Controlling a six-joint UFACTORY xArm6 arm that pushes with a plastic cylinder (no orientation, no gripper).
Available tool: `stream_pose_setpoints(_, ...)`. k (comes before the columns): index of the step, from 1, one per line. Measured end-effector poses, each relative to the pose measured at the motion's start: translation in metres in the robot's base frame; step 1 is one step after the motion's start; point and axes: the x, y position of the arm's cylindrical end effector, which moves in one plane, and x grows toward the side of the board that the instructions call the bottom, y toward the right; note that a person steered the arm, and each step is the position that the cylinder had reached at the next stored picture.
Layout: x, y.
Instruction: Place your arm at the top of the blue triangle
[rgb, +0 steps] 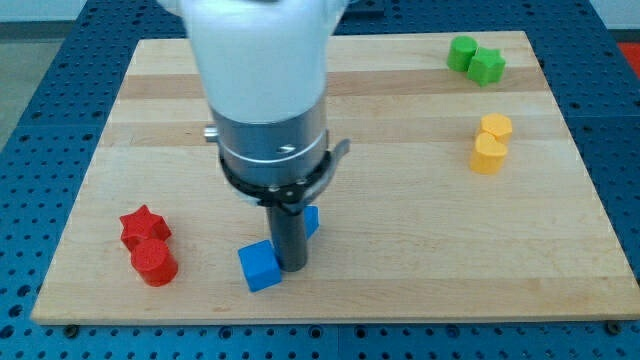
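My rod comes down from the view's top, and my tip (292, 266) rests on the wooden board (400, 250). A blue cube (259, 266) lies just to the tip's left, touching or almost touching it. A second blue block (312, 221), mostly hidden behind the rod, shows just above and right of the tip; its shape cannot be made out.
A red star (143, 226) and a red cylinder (154, 263) sit at the view's lower left. Two green blocks (476, 58) sit at the upper right. Two yellow blocks (491, 143) lie at the right, one above the other.
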Motion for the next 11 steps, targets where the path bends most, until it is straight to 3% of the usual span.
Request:
stream_pose_setpoints(4, 0.0, -0.085)
stream_pose_setpoints(5, 0.0, -0.077)
stream_pose_setpoints(6, -0.024, -0.024)
stream_pose_setpoints(7, -0.103, -0.022)
stream_pose_setpoints(8, -0.152, -0.022)
stream_pose_setpoints(9, -0.127, 0.008)
stream_pose_setpoints(10, -0.05, 0.06)
stream_pose_setpoints(11, -0.045, 0.063)
